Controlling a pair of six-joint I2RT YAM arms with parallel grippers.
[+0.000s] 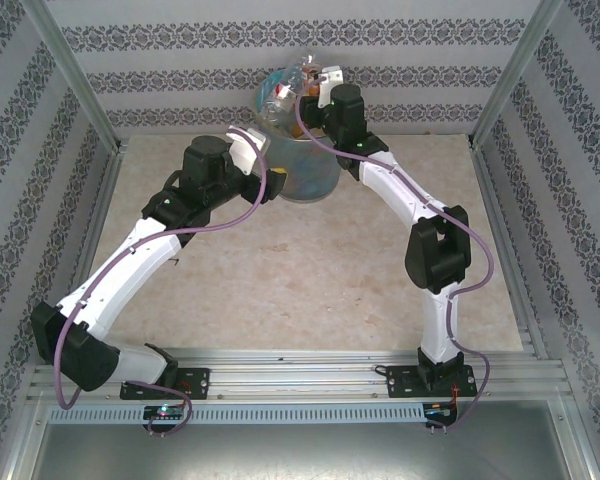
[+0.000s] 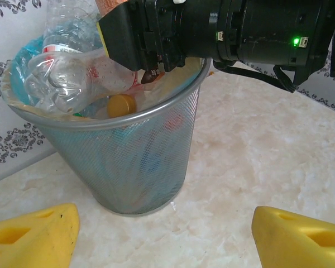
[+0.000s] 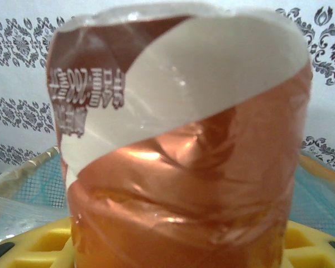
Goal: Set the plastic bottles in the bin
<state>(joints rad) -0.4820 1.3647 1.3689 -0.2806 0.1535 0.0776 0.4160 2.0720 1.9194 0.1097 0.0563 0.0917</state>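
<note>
At the far middle of the beige marbled tabletop [image 1: 310,290] stands the round grey metal-mesh bin [image 2: 139,162]. It is lined with a light blue plastic bag and heaped above its rim with clear plastic bottles [image 2: 67,78]. One crumpled bottle with a red-and-white label lies across the top, and a yellow cap [image 2: 121,105] shows just under the rim. Directly over the bin's mouth, the right gripper [image 1: 315,82] is clamped on a clear plastic bottle with a coppery orange, brown and white label [image 3: 178,162]. Its yellow fingers [image 3: 39,245] sit at either side of the bottle's lower part, and the blue liner is visible beneath. The left gripper [image 2: 167,240] hangs high beside the bin on its left, near the mesh wall but apart from it, its own yellow fingers [image 2: 33,234] spread wide with nothing between them. Grey-and-white patterned wallpaper [image 1: 300,40] backs the enclosure.
</note>
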